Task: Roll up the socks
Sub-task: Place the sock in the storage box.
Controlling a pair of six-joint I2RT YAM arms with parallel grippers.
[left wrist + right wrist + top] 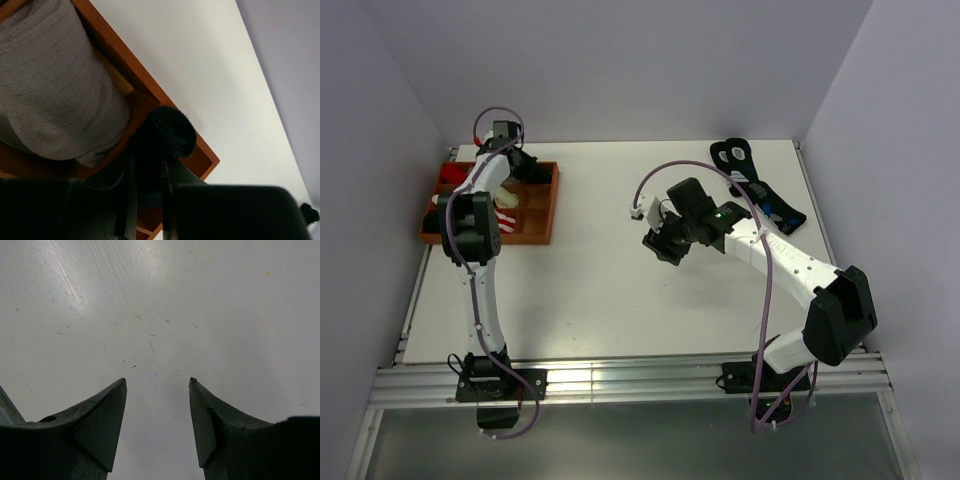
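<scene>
The right hand (157, 382) hovers over the bare counter (590, 300), its fingers spread with nothing between them. Farther left, the striped sock (506, 215) lies bunched in the brown tray (535, 240); which way it points is too small to tell. Beyond it, the left hand (148, 170) pinches the black sock (172, 131), a tight roll at the tray's far right corner, its coiled end toward the wrist camera and its axis running back between the fingers. A grey bundle (55, 90) fills the next compartment. Dark socks (760, 190) lie far right.
</scene>
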